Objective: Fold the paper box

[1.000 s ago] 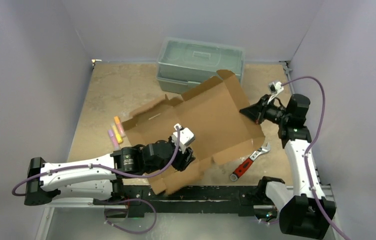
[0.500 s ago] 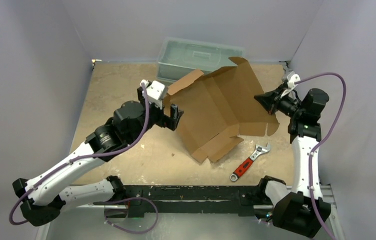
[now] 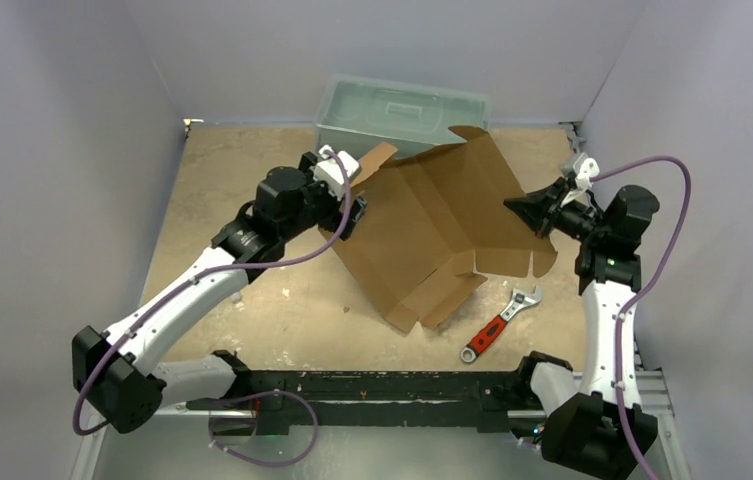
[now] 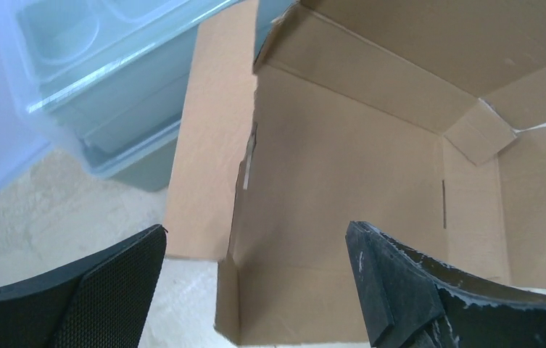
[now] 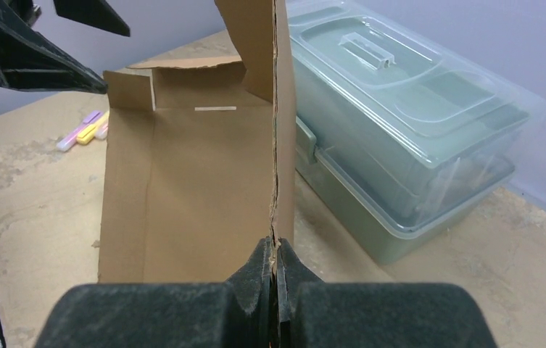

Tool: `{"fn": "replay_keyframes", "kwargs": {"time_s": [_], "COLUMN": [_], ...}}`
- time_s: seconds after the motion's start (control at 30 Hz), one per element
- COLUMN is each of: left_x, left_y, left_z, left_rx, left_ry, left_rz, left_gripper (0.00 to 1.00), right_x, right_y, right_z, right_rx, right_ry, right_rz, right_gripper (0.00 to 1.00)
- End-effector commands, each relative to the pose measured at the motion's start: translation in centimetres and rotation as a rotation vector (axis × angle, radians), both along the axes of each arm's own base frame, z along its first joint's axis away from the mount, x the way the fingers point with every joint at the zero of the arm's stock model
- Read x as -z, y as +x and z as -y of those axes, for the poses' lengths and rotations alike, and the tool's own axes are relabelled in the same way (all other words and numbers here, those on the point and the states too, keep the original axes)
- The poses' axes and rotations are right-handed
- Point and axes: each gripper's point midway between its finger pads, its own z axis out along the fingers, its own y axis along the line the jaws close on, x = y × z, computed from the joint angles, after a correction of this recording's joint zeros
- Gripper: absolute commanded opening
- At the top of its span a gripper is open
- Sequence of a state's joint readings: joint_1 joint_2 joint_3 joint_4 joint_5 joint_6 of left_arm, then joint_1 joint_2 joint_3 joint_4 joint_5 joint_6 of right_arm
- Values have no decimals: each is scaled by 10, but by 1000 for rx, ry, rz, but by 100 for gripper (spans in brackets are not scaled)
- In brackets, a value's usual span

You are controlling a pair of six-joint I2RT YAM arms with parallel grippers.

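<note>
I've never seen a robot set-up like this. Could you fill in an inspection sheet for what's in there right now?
Surface: tan, mottled table.
Job's things: brown paper box, partly folded, panels raised, in front of the toolbox.
Clutter: grey-green plastic toolbox at the back, lid closed; red-handled wrench near the front right; pink and yellow markers lying on the left.
Grippers: left gripper open at the box's left flap, holding nothing; right gripper shut on the box's right edge.
Cables: purple cables loop off both arms.
Surroundings: plain pale walls on three sides; nothing else seen.
</note>
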State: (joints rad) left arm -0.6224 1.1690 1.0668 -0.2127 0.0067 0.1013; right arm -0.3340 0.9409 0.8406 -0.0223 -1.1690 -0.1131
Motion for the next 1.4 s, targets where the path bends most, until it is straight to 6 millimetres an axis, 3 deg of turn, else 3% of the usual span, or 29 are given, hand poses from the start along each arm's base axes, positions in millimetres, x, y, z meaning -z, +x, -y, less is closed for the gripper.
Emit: {"fn": "replay_keyframes", "kwargs": {"time_s": [0.0,0.27,0.47,0.57,0.67,1.0,1.07,1.13,1.37], "left_x": [-24,12,16,13,6,-55,-63,-66,-73], "left_y": [17,59,74,79,80,53,47,42,35], "left_z": [20,12,4,1,0,-10,-9,-9,-3], "left_rx": [127,18,-50,-77,-93,-52,-27,-2,47], "left_ry": [47,211,255,258,254,193,194,201,185], "left_rz": [197,128,163,174,180,278,290,296,307], "left_gripper": [94,67,53,21,0,0,0,0,0], "right_x": [-7,-4,-4,-4,-3,-7,0,4,13], "right_y": [-7,-6,-6,-6,-5,23,28,32,32], "right_z": [-4,-3,-3,-2,-1,24,28,32,20], "right_rx": [-38,-42,-48,-46,-37,120,120,115,-31], "right_ry": [-11,6,11,13,16,-28,-63,-91,-84], "right_rz": [52,31,25,23,18,-12,-30,-50,-112], "right_gripper": [0,0,0,0,0,0,2,11,22]}}
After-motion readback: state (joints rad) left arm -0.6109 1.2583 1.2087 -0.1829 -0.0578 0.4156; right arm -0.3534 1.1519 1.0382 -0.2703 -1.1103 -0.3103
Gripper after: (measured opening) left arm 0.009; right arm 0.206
